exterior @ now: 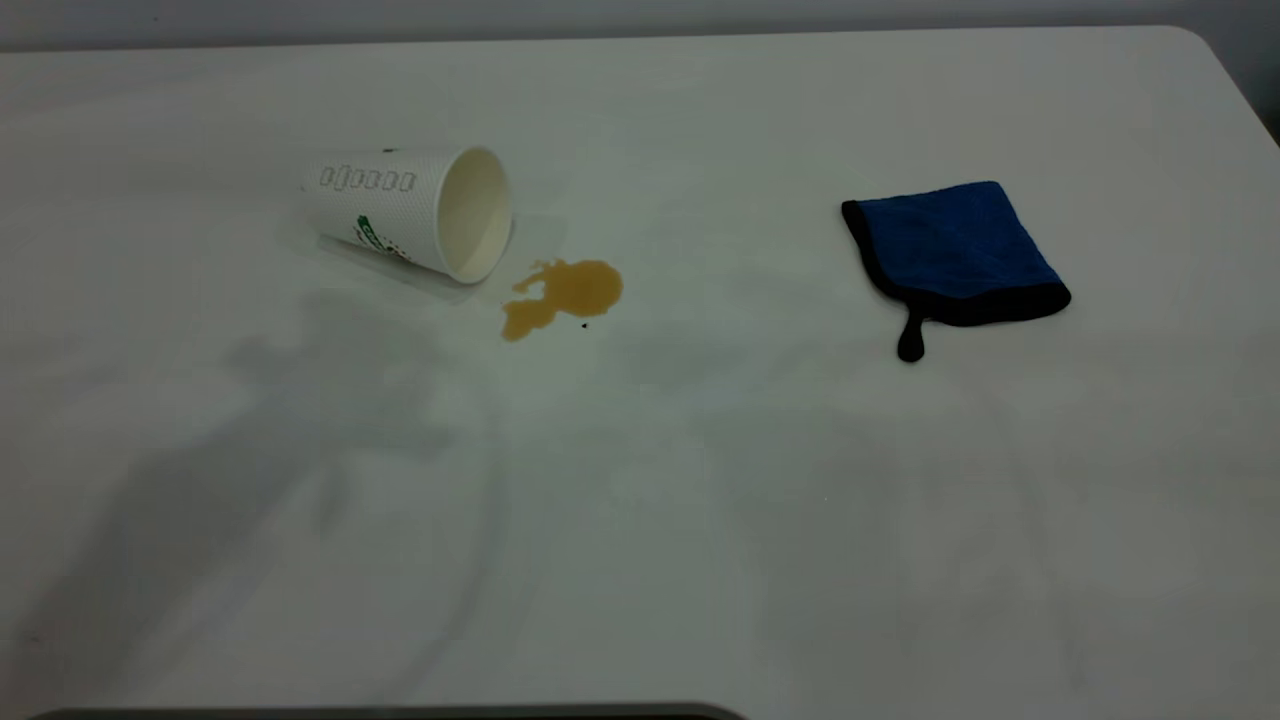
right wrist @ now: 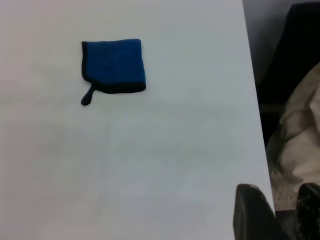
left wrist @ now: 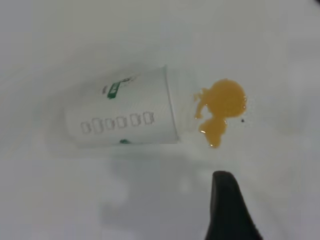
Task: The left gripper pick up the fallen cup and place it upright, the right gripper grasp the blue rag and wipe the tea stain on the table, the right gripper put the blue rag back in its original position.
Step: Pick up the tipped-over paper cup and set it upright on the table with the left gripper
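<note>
The cup (exterior: 415, 210) lies on its side on the table (exterior: 640, 500), left of centre, its mouth facing the tea stain (exterior: 565, 293) just beside the rim. In the left wrist view the cup (left wrist: 125, 115) and the stain (left wrist: 222, 107) lie ahead of my left gripper (left wrist: 227, 210), of which only a black tip shows, held above the table short of the cup. The blue rag (exterior: 955, 250) lies flat at the right with its loop tab toward the front. In the right wrist view the rag (right wrist: 115, 65) is far ahead of my right gripper (right wrist: 280, 202), which is open and empty over the table's edge.
The table's right edge (right wrist: 252, 100) runs close beside the right gripper, with dark and cream-coloured things (right wrist: 300, 130) beyond it. A dark rim (exterior: 400, 712) shows at the front edge of the exterior view. Neither arm shows in the exterior view.
</note>
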Available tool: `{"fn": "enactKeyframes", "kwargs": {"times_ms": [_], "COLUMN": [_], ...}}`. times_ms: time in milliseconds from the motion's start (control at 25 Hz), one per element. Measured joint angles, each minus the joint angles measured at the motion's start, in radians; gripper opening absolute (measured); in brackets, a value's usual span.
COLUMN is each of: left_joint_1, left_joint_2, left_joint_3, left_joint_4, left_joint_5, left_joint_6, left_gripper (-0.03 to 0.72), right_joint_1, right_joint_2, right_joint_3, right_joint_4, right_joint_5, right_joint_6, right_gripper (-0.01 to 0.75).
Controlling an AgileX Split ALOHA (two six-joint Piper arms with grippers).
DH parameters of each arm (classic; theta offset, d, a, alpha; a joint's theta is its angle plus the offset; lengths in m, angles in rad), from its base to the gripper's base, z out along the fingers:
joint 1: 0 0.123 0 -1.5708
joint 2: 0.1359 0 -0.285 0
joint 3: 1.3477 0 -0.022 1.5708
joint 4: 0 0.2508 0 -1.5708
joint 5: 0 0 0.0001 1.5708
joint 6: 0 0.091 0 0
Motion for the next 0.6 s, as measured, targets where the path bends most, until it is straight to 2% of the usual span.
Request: {"fn": "enactKeyframes", "kwargs": {"times_ms": [160, 360, 440, 520, 600], "left_joint_1": [-0.073, -0.154, -0.193, -0.229, -0.258], "left_joint_2": [0.187, 0.384, 0.450, 0.499, 0.553], "left_joint_3": [-0.147, -0.317, -0.363, -0.392, -0.431], "left_joint_4": [0.268, 0.722, 0.880, 0.982, 1.020], "left_joint_5": [0.048, 0.207, 0.247, 0.255, 0.257], "left_joint_6": [-0.273, -0.789, -0.941, -1.046, -1.093], "left_gripper": [0.480, 0.480, 0.480, 0.480, 0.480], "right_joint_1": [0.000, 0.000, 0.000, 0.000, 0.000], "right_joint_2": [0.000, 0.000, 0.000, 0.000, 0.000], "right_joint_3": [0.000, 0.000, 0.000, 0.000, 0.000], "right_joint_4": [0.000, 0.000, 0.000, 0.000, 0.000], "right_joint_5": [0.000, 0.000, 0.000, 0.000, 0.000], "right_joint_6": [0.000, -0.006, -0.006, -0.006, -0.006], "right_gripper": [0.239, 0.239, 0.239, 0.239, 0.239]}}
